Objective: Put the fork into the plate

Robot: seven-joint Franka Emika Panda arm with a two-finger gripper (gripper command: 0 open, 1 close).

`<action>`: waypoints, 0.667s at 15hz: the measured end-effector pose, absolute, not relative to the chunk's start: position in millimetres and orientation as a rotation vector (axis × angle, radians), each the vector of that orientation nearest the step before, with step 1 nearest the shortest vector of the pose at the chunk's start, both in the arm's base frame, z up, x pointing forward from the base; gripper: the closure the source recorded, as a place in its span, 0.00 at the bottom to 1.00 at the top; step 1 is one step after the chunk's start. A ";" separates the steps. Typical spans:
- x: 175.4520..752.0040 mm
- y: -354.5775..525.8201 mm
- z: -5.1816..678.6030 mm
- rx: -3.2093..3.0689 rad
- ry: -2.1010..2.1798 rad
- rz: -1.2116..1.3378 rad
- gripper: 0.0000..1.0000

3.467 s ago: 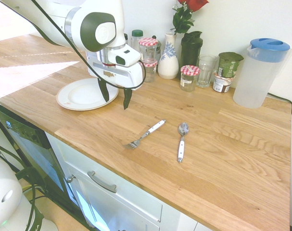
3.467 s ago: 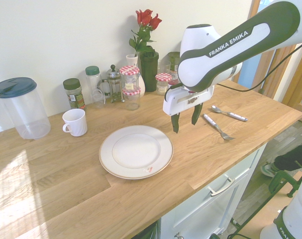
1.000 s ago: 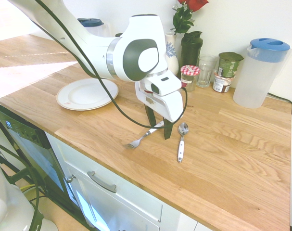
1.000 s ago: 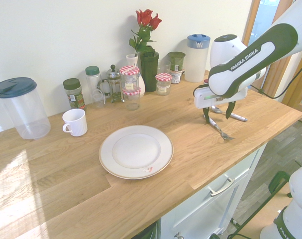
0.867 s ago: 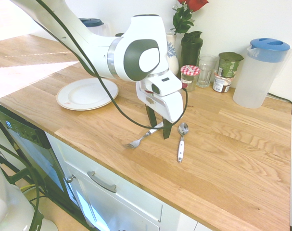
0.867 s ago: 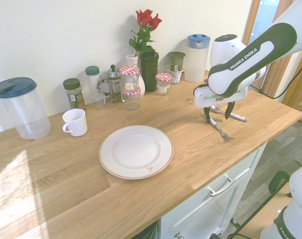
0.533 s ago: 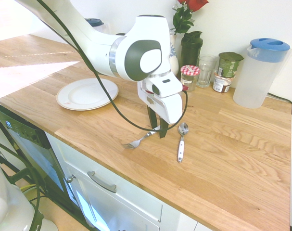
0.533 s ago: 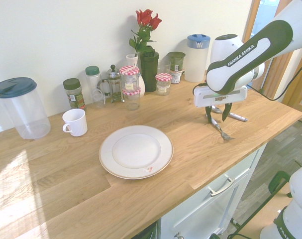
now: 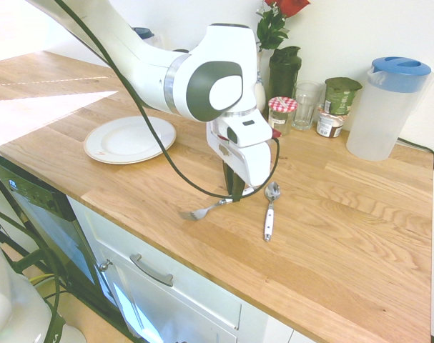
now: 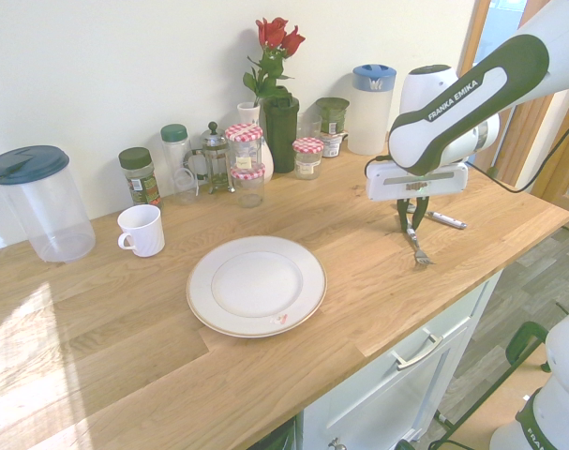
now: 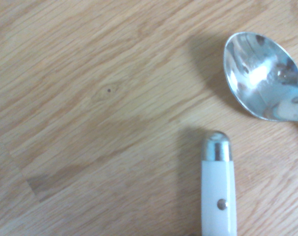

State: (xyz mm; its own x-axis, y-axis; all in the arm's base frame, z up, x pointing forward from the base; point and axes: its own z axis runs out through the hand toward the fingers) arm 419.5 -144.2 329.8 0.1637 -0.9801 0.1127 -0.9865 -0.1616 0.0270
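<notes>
The fork (image 9: pixel 200 209) lies on the wooden counter with its silver tines pointing at the front edge. My gripper (image 9: pixel 234 190) stands straight over its white handle, fingers drawn together on it. From the other side the tines (image 10: pixel 420 257) stick out below the gripper (image 10: pixel 412 226). The wrist view shows the handle's end (image 11: pixel 218 195) from close by. Well off to the side, the round cream plate (image 9: pixel 99 151) sits with nothing in it; the second exterior view shows it mid-counter (image 10: pixel 205 302).
A white-handled spoon (image 9: pixel 269 209) lies right beside the fork, its bowl (image 11: pixel 263 76) close to the handle's end. Jars, a vase with roses (image 9: pixel 250 89) and a clear pitcher (image 9: pixel 385 111) line the back wall. A white mug (image 10: pixel 141 231) stands behind the plate.
The gripper's fingers stood apart on either side of the fork's handle and have closed onto it. The arm had come over from near the plate before that.
</notes>
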 end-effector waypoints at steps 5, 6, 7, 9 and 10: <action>418.9 -145.9 329.8 2.318 -1.985 0.101 1.00; 418.9 -146.4 330.0 2.316 -1.991 0.101 1.00; 419.2 -146.5 330.3 2.317 -1.993 0.105 1.00; 421.2 -145.8 331.4 2.326 -1.992 0.124 1.00; 423.3 -143.4 332.3 2.335 -1.985 0.132 1.00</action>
